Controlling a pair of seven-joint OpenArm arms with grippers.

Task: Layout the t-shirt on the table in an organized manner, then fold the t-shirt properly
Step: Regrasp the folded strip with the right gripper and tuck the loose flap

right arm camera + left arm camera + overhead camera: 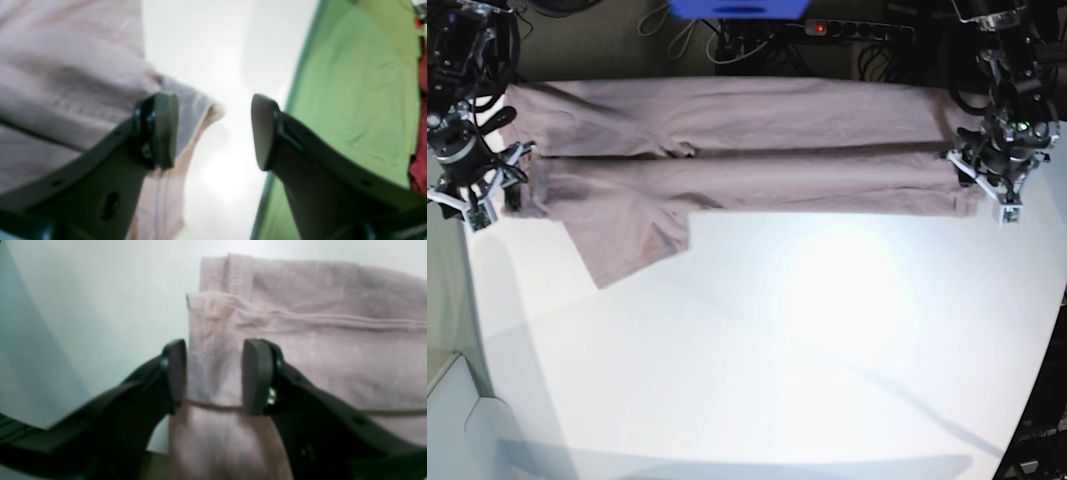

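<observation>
The soft, wrinkled dusty mauve cotton t-shirt [727, 150] lies folded into a long band across the upper part of the base view, its long axis running left to right, 1 sleeve [627, 245] jutting toward lower left. The smooth white table [807, 340] spreads bare below it. The left tool [213, 376] stands spread astride the hem corner. The right tool [215, 131] is spread wide beside the cloth's edge; its wrist view shows green fabric [350, 100] past the table edge.

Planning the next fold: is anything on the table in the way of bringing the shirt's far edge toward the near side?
Nothing visible. The table in front of the t-shirt is bare white surface; only the two grippers sit at the shirt's ends.
</observation>
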